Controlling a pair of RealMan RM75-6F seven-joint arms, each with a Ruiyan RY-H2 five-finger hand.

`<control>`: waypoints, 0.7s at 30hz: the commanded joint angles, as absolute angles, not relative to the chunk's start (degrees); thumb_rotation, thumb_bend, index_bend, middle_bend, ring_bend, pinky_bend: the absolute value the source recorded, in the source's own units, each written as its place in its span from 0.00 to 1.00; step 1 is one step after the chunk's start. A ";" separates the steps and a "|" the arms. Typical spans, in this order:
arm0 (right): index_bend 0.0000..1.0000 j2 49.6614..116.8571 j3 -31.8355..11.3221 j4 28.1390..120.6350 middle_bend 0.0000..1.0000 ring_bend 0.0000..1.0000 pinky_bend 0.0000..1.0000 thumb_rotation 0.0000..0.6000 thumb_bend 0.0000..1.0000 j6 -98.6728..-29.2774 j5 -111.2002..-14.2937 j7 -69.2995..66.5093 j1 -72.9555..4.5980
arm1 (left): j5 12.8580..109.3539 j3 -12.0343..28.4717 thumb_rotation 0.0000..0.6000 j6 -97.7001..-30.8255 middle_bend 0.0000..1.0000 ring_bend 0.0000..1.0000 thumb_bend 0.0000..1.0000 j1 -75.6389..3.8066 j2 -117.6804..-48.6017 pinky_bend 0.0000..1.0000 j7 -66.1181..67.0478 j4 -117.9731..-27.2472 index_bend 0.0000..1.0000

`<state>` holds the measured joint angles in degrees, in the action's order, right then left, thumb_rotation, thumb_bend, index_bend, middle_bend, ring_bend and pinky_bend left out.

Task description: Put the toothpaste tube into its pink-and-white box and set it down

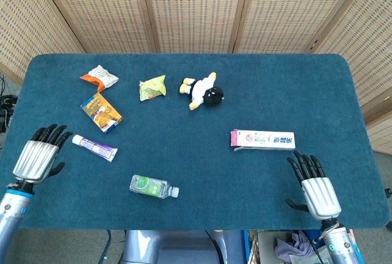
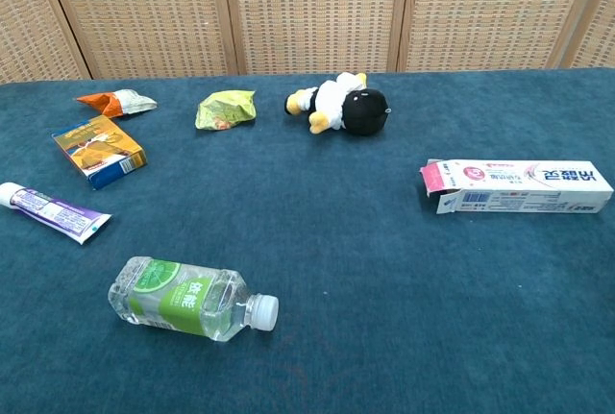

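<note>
The toothpaste tube (image 1: 94, 147) (image 2: 53, 212), white and purple with a white cap, lies flat on the left part of the blue table. My left hand (image 1: 38, 158) hovers just left of its cap end, empty, fingers apart and bent slightly forward. The pink-and-white box (image 1: 262, 139) (image 2: 517, 186) lies flat at the right with its pink flap end open toward the left. My right hand (image 1: 316, 188) is below and right of the box, fingers spread, holding nothing. Neither hand shows in the chest view.
A small water bottle (image 1: 152, 187) (image 2: 189, 298) lies near the front edge. Behind the tube are an orange-and-blue carton (image 1: 101, 112), an orange snack packet (image 1: 99, 78), a green packet (image 1: 152, 87) and a plush penguin (image 1: 203, 91). Wicker screens stand behind the table.
</note>
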<state>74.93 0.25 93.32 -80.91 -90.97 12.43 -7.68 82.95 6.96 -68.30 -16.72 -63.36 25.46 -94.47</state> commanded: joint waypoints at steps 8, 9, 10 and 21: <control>0.02 75.41 0.07 92.76 0.00 0.00 0.00 1.00 0.04 -80.61 -90.37 12.94 -7.75 | 78.54 7.55 1.00 -58.90 0.30 0.23 0.24 -23.78 -65.98 0.26 26.75 -85.20 0.36; 0.02 75.45 0.05 92.69 0.00 0.00 0.00 1.00 0.04 -80.58 -90.33 12.97 -7.76 | 77.94 7.51 1.00 -58.31 0.30 0.24 0.24 -24.18 -66.51 0.26 27.15 -84.44 0.36; 0.02 75.49 0.05 92.63 0.00 0.00 0.00 1.00 0.04 -80.57 -90.30 12.99 -7.76 | 77.27 7.49 1.00 -57.76 0.30 0.24 0.24 -24.53 -67.03 0.26 27.45 -83.76 0.37; 0.02 75.56 -0.12 92.30 0.00 0.00 0.00 1.00 0.04 -80.40 -89.83 12.85 -7.83 | 71.68 6.48 1.00 -51.88 0.31 0.24 0.24 -28.10 -72.88 0.26 30.25 -75.04 0.37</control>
<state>75.56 -0.12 92.29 -80.41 -89.83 12.85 -7.83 72.65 6.71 -52.89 -27.31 -71.87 29.43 -76.22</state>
